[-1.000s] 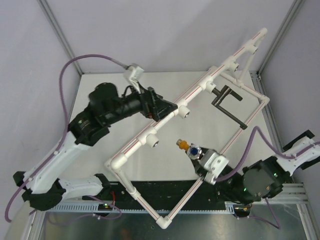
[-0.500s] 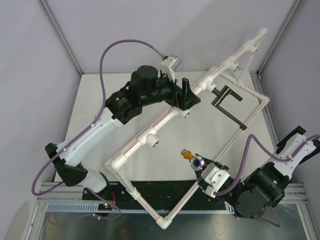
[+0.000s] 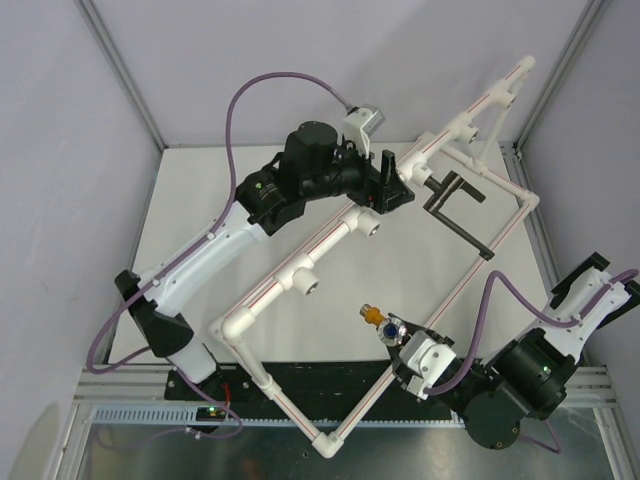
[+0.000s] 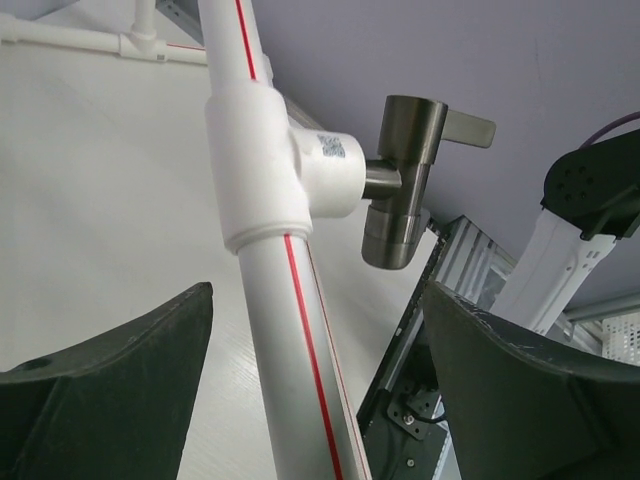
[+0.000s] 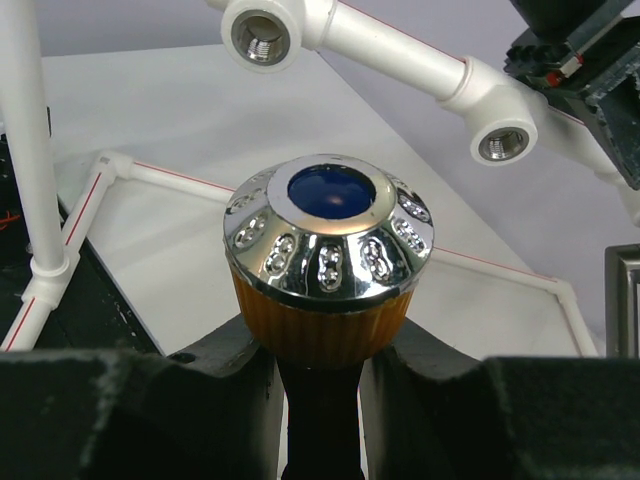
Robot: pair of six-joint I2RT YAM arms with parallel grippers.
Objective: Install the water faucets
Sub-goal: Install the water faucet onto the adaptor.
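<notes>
**Top view:** the brass tap [image 3: 374, 318] sits inside the white pipe frame [image 3: 262, 291], over the table [image 3: 190, 180], held by the right end effector [image 3: 392, 332]. The black tap [image 3: 448, 195] is seated in the far rail.

**Left wrist:** the left end effector [image 4: 315, 360] is spread wide and empty, straddling a pipe.

**Right wrist:** the fingers [image 5: 200, 390] clamp the ribbed orange body below the chrome knob [image 5: 330, 240]. The tap is probably rigid and the knob slick, so the ribs give the better hold.

No word, number or brand can be read in any view. The only print is a small dark speckled patch [image 4: 333, 146], like a code square, on the white tee fitting [image 4: 262, 165] of the pipe frame in the left wrist view, too blurred to make out. The white pipes [image 4: 290, 340] carry a thin red line along their length, a plain stripe without lettering.
</notes>
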